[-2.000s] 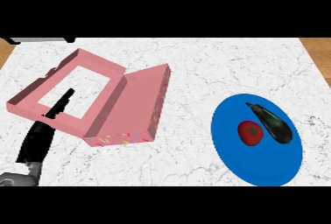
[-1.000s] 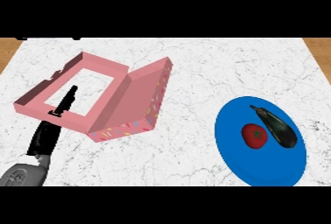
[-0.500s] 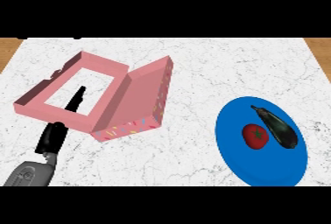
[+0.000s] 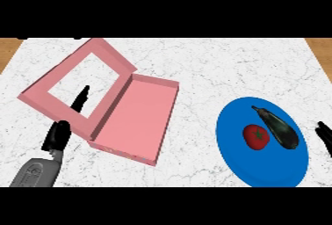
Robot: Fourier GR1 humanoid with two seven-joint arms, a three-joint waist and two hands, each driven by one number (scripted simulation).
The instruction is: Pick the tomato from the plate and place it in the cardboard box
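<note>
1. One tomato on one blue plate, just beside one eggplant.
2. One pink box, lid open, left on the marble surface.
3. Left hand fingers straight, by the box.
4. Right hand at right edge; its state cannot be told.

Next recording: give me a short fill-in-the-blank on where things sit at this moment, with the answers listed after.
1. The tomato lies on the blue ___.
2. Right beside the tomato on the plate lies a dark ___.
3. The open box on the counter is coloured ___.
4. The left hand shows in front of the box; the right hand shows at the view's ___ edge.

Missing words: plate; eggplant; pink; right
</note>
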